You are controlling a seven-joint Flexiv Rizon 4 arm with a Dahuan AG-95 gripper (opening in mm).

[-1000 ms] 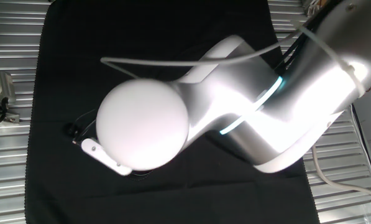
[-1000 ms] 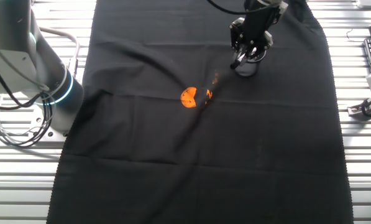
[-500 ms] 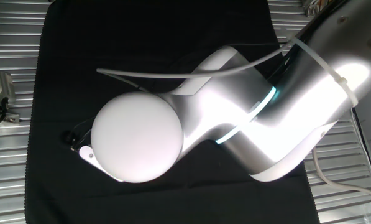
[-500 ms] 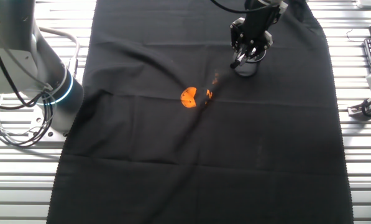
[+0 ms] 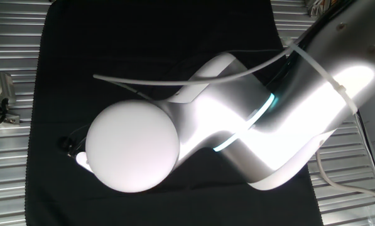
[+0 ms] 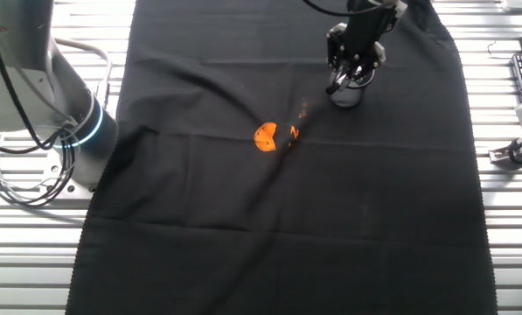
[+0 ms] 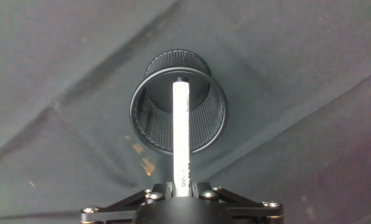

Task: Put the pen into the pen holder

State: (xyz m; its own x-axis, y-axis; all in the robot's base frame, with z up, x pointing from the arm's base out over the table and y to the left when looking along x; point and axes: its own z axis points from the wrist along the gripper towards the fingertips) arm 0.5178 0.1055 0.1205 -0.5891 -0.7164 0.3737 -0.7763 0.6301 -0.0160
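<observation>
White pen point(image 7: 180, 134) in pincer point(image 7: 180, 186) | tip outside pen holder point(image 7: 149, 127) rim

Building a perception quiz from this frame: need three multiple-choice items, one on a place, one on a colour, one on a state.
1. Where is the pen's far end?
A. outside the pen holder's rim
B. flat on the cloth
C. beside the orange object

2. What colour is the pen holder?
A. white
B. black
C. orange

3. What is the gripper doing?
A. open, empty
B. shut on the orange object
C. shut on the pen

Key: 1 A, the wide view shows the tip outside the rim's outline. 2 B, the mesh cup nearly matches the black cloth. 3 C, the pen's near end sits clamped between the fingers; the orange object lies apart.
</observation>
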